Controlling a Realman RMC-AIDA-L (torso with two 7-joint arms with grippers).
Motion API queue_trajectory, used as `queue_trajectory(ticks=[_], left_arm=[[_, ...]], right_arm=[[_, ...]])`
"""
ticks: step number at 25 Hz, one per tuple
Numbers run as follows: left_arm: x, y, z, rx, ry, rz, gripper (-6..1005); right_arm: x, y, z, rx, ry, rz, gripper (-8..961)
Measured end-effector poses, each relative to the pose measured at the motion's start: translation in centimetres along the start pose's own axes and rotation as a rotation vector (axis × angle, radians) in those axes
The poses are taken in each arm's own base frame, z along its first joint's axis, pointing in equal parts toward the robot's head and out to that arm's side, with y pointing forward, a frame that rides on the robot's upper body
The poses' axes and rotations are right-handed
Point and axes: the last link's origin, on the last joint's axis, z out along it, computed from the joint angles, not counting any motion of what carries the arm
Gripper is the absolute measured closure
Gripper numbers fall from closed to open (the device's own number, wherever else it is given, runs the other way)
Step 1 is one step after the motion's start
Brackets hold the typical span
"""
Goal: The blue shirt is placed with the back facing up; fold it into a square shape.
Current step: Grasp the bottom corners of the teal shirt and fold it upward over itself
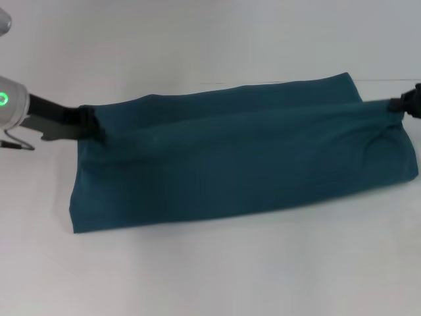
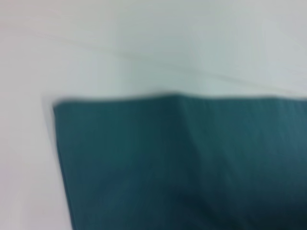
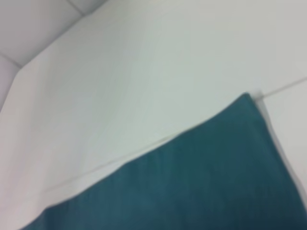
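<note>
The blue shirt (image 1: 243,164) lies on the white table as a long, plain band folded lengthwise, running from left to right. My left gripper (image 1: 90,124) is at its left end, shut on the cloth's edge. My right gripper (image 1: 402,105) is at the right end, also shut on the cloth. A taut ridge runs through the fabric between the two grippers. The left wrist view shows a corner of the blue shirt (image 2: 182,167) and the right wrist view another corner of the blue shirt (image 3: 206,182). Neither wrist view shows fingers.
The white table (image 1: 210,276) extends around the shirt on all sides. A thin seam line in the table (image 1: 388,80) runs behind the shirt's far right corner. No other objects are in view.
</note>
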Motion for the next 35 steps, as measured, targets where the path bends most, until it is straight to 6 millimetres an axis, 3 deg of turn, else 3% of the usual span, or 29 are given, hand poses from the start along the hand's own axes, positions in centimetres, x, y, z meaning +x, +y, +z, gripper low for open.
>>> queue_trajectory(ticks=[9, 16, 35], left_arm=[[1.6, 0.4, 1.9, 0.065, 0.177, -0.008, 919], [2.3, 0.2, 2.7, 0.097, 0.255, 0.005, 917], [2.9, 0.1, 3.1, 0.121, 0.300, -0.008, 911]], right_arm=[[-1.5, 2.3, 3.6, 0.089, -0.137, -0.076, 904], [-1.5, 3.0, 6.0, 0.167, -0.181, -0.133, 905], [-2.7, 5.0, 7.4, 0.176, -0.208, -0.175, 879]])
